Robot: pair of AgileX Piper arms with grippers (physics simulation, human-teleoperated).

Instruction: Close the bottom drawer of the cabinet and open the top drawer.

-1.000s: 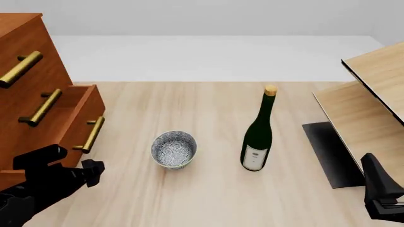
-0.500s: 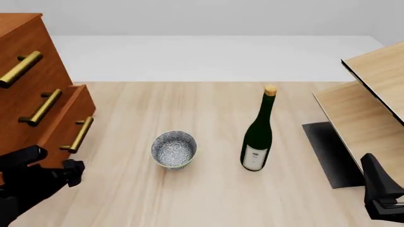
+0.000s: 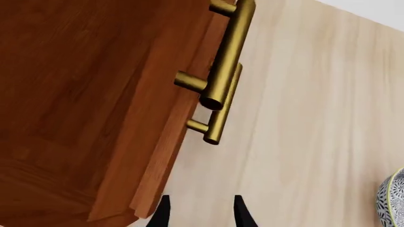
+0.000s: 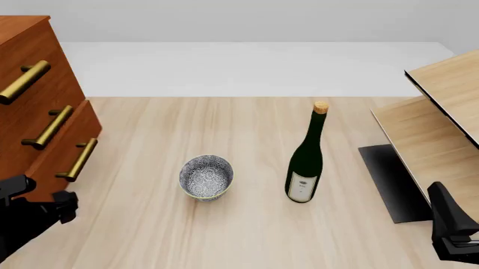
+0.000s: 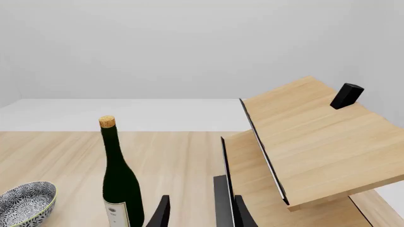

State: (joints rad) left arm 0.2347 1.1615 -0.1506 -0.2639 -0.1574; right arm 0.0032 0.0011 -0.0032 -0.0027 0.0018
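The cabinet (image 4: 22,28) stands at the table's left edge. Its top drawer (image 4: 33,50) is shut, with its brass handle (image 4: 22,82) showing. The bottom drawer (image 4: 86,126) is pushed almost flush and sticks out only slightly. My left gripper (image 4: 45,196) is open and empty, low in front of the bottom drawer's front, just below its handle (image 4: 77,159). In the left wrist view the gripper (image 3: 200,215) is close to the drawer's corner, near that handle (image 3: 218,116). My right gripper (image 4: 447,216) is open and empty at the front right, far from the cabinet.
A patterned bowl (image 4: 206,176) sits mid-table and a dark green wine bottle (image 4: 305,162) stands to its right. A pale-wood shelf unit (image 4: 441,112) with a dark base slab (image 4: 389,179) fills the right side. A small black block (image 5: 347,94) lies on the shelf.
The bottom drawer has slid leftward into the cabinet, from well open to almost flush. My left gripper has moved left with it. The right arm has not moved.
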